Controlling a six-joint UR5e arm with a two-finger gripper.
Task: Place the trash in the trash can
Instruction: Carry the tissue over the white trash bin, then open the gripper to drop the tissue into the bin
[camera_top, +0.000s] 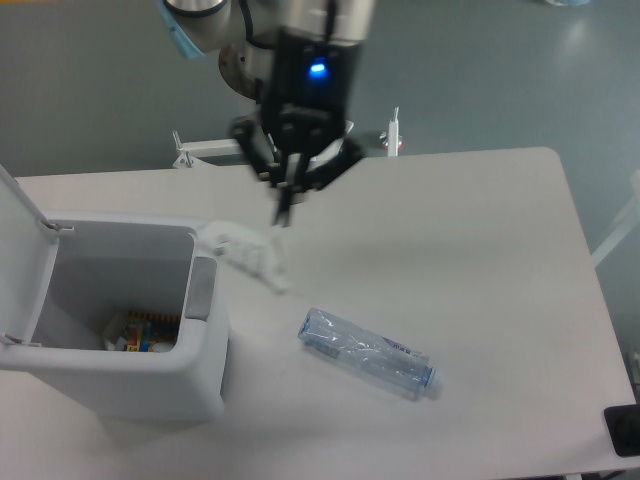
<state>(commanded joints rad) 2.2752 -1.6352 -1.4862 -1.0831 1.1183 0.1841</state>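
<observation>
My gripper (282, 214) hangs over the table's middle left, its fingers drawn together to a point. The crumpled white tissue (251, 256) dangles blurred from the fingertips, just right of the trash can's rim. The white trash can (120, 372) stands at the front left with its lid (18, 232) swung open to the left and a grey tab (203, 289) on its right rim. The crushed clear bottle (366, 353) with a bluish label lies flat on the table, right of the can.
Colourful scraps (142, 332) lie at the bottom of the can. A white bracket (394, 133) stands at the table's back edge. A black object (622, 431) sits at the front right corner.
</observation>
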